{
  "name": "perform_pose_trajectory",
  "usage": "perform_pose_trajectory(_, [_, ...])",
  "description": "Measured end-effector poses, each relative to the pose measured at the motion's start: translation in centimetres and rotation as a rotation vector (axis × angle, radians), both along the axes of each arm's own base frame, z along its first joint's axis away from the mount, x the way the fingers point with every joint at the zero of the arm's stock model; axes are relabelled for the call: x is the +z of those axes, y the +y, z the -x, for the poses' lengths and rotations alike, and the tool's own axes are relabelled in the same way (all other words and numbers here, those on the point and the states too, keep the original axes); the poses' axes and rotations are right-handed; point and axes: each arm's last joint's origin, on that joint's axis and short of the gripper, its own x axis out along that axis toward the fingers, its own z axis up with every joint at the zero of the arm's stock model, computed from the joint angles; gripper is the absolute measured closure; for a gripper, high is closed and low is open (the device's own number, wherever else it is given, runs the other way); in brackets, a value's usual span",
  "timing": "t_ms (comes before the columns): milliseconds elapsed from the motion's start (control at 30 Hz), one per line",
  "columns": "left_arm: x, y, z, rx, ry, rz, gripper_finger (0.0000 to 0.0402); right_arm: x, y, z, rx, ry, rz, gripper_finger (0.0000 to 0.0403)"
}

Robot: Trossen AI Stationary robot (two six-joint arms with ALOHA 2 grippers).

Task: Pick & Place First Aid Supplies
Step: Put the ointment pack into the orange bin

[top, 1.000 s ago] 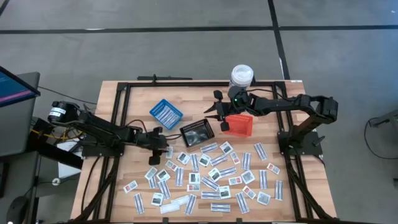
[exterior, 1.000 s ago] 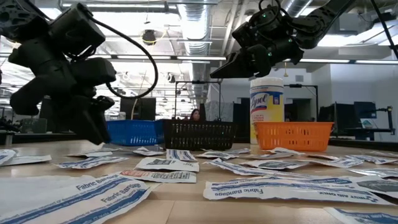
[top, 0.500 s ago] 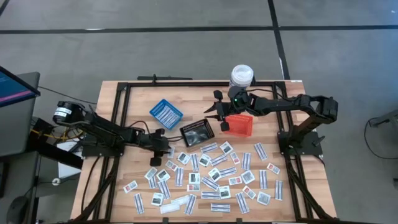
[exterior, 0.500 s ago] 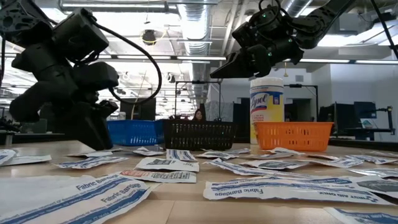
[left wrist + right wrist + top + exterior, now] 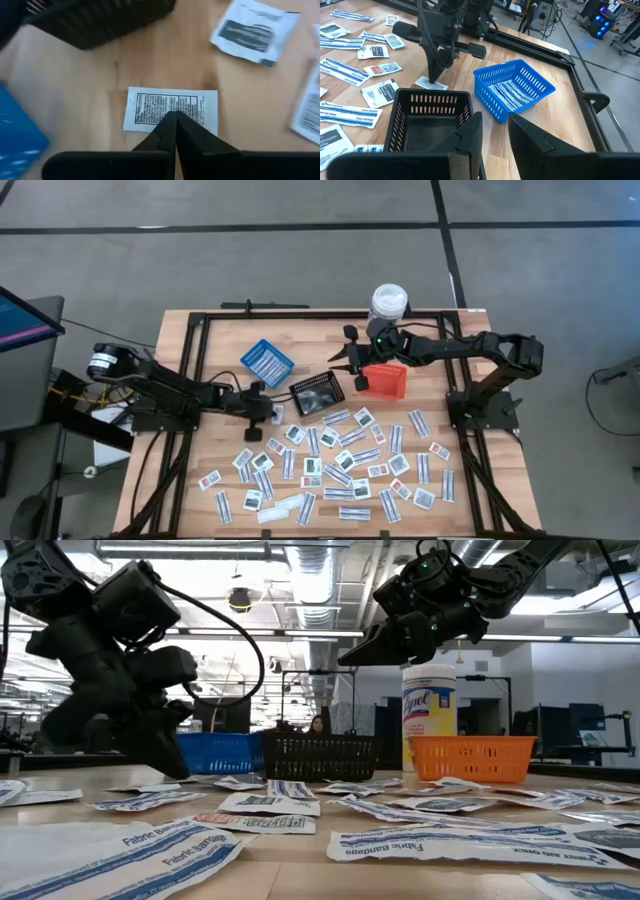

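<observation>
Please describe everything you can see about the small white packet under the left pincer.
The packet is small, flat, white and rectangular, with lines of fine black print on its upper face; it looks like paper or foil. It lies flat on the wooden table, apart from the other packets, just beside the black basket and near the blue basket. The left pincer is shut with its tips on the packet's middle. Whether the packet is actually pinched cannot be told.
</observation>
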Motion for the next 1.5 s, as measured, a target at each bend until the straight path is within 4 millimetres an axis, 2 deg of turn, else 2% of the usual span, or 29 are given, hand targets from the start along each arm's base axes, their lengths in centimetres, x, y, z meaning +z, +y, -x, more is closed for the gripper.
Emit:
perform_pose_trajectory(267, [0.5, -0.1, -0.4, 0.006, -0.071, 0.054, 0.0381, 0.0, 0.0, 0.0, 0.000, 0.000, 0.000, 0.0316])
perform_pose_trajectory(533, [0.6, -0.2, -0.5, 0.020, -0.087, 0.107, 0.0298, 0.0, 0.0, 0.0, 0.000, -0.001, 0.000, 0.0316])
perform_pose_trajectory(700, [0.7, 0.0, -0.5, 0.001, -0.091, -0.004, 0.0249, 0.0, 0.0, 0.0, 0.000, 0.000, 0.000, 0.0316])
perform_pose_trajectory(833, [0.4, -0.1, -0.6, -0.028, -0.072, -0.029, 0.0226, 0.0, 0.0, 0.0, 0.000, -0.001, 0.000, 0.0316])
perform_pose_trajectory(1133, [-0.3, 0.8, -1.4, -0.069, -0.079, -0.048, 0.0224, 0.0, 0.0, 0.0, 0.000, -0.001, 0.000, 0.0316])
perform_pose_trajectory(1367, [-1.2, 2.9, -1.7, -0.105, -0.053, 0.101, 0.0225, 0.0, 0.0, 0.0, 0.000, -0.001, 0.000, 0.0316])
perform_pose_trajectory(1500, [-1.6, 3.7, -2.0, -0.102, -0.067, 0.118, 0.0238, 0.0, 0.0, 0.0, 0.000, -0.001, 0.000, 0.0316])
